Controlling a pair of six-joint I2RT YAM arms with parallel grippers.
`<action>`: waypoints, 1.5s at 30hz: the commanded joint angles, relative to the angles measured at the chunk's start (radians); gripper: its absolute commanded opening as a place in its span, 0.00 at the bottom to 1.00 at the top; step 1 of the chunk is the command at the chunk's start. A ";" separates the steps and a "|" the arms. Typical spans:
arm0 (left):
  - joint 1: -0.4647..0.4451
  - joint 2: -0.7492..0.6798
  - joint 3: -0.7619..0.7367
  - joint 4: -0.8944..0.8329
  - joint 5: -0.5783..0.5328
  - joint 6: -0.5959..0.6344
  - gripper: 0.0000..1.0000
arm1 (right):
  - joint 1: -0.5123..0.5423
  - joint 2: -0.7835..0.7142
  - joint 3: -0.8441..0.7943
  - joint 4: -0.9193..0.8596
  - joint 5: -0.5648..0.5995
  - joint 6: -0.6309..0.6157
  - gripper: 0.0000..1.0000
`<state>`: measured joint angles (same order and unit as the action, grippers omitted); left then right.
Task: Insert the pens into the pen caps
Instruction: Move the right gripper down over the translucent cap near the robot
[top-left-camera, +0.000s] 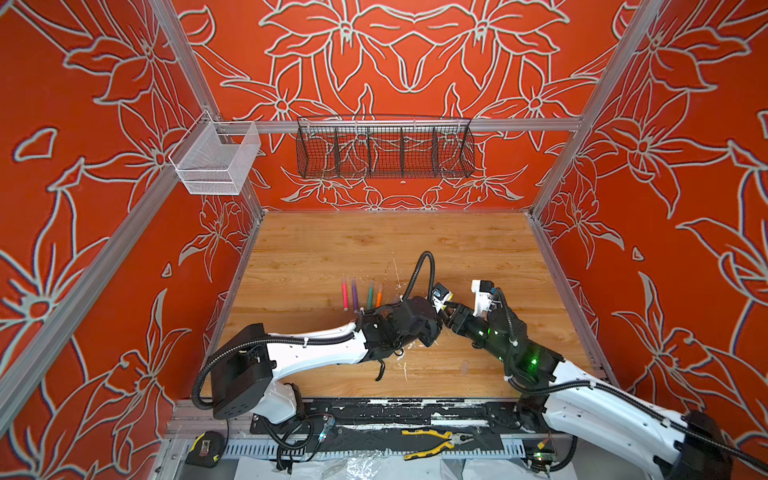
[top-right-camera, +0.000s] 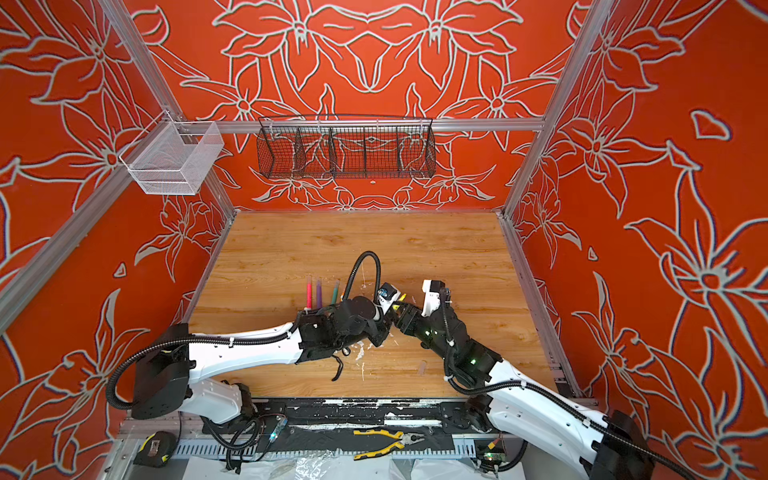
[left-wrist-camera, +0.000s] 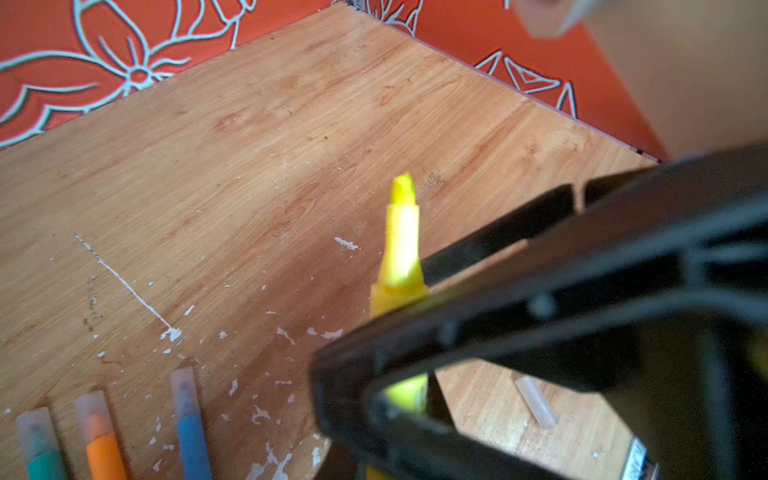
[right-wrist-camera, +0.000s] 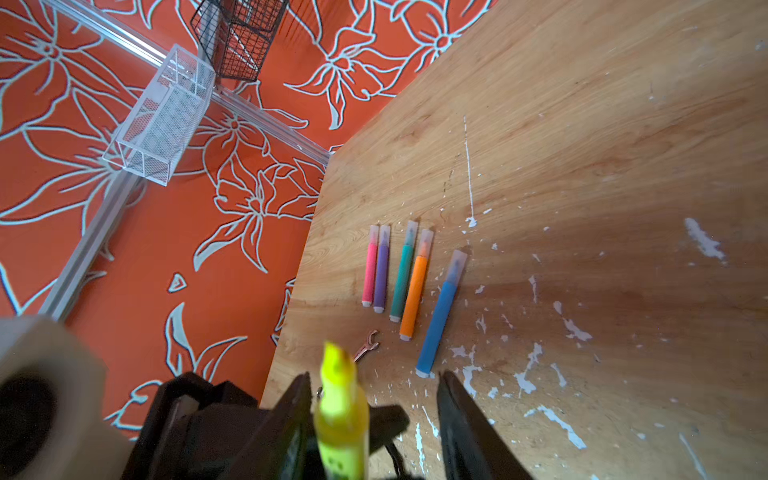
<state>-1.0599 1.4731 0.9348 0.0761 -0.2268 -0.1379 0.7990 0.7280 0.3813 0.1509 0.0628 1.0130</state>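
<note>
Left tool (left-wrist-camera: 390, 320) clamps yellow pen (left-wrist-camera: 401, 245) crosswise; tip outward.

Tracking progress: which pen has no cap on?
The yellow pen, held up with its tip bare; the pink, purple, green, orange and blue pens lie capped.

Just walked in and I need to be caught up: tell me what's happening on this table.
The left gripper is shut on an uncapped yellow pen, held above the table. The right gripper faces it, jaws open either side of the pen, gripping nothing. The pink pen, purple pen, teal pen, orange pen and blue pen lie capped in a row. One loose clear cap lies on the table; only the yellow pen is uncapped.
</note>
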 joint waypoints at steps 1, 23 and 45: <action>0.094 -0.033 -0.045 0.030 -0.003 -0.073 0.00 | 0.006 -0.049 0.059 -0.238 0.110 -0.013 0.59; 0.317 -0.728 -0.560 -0.034 -0.079 -0.017 0.00 | 0.287 0.314 0.346 -0.963 0.246 0.022 0.65; 0.316 -0.869 -0.586 -0.073 0.062 -0.028 0.00 | 0.306 0.327 0.135 -0.839 0.063 0.114 0.65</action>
<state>-0.7467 0.6106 0.3550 0.0044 -0.1795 -0.1680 1.0992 1.0557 0.5285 -0.6937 0.1131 1.0946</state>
